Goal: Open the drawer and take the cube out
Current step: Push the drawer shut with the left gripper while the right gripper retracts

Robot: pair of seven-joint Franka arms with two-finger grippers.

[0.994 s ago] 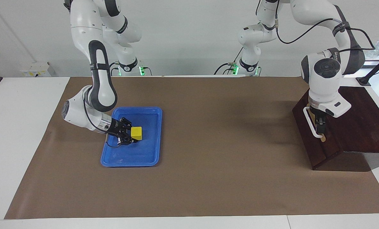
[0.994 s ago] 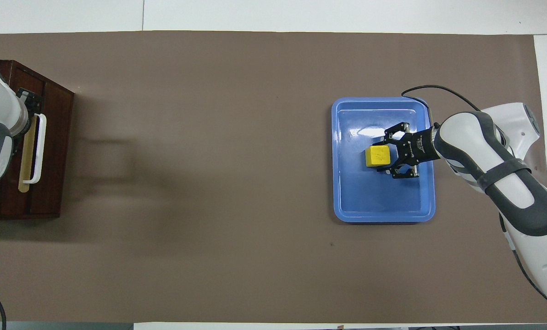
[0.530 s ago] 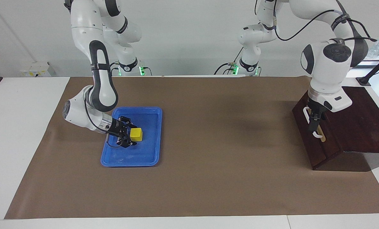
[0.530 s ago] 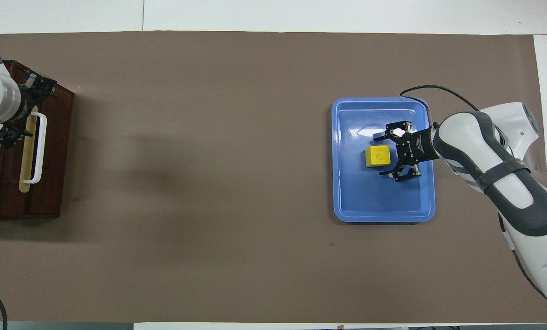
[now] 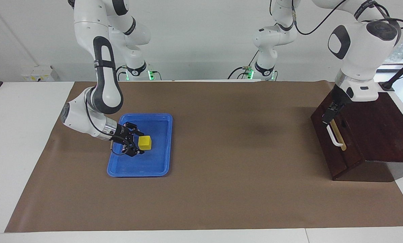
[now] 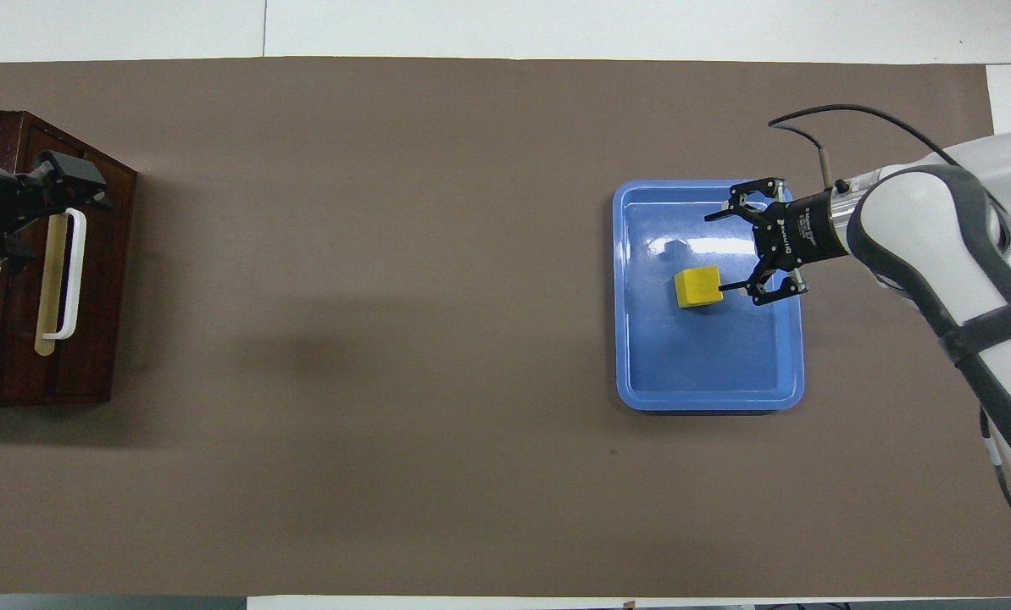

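The dark wooden drawer [image 5: 336,152] is shut, its white bar handle [image 5: 335,136] on a tan strip; it also shows in the overhead view [image 6: 90,296]. The yellow cube [image 5: 145,142] lies in the blue tray [image 5: 160,125], also seen from above as the cube [image 6: 697,286] in the tray [image 6: 708,381]. My right gripper [image 5: 136,143] is open over the tray, just beside the cube and not holding it; it also shows in the overhead view [image 6: 719,252]. My left gripper [image 5: 329,114] is open and empty above the handle's upper end, also in the overhead view [image 6: 47,219].
The dark wooden box [image 5: 380,128] stands at the left arm's end of the table on a brown mat [image 5: 238,152]. The mat covers most of the table between the box and the tray.
My left gripper has risen above the handle. My right gripper has opened wider and drawn back from the cube, which stays in the tray.
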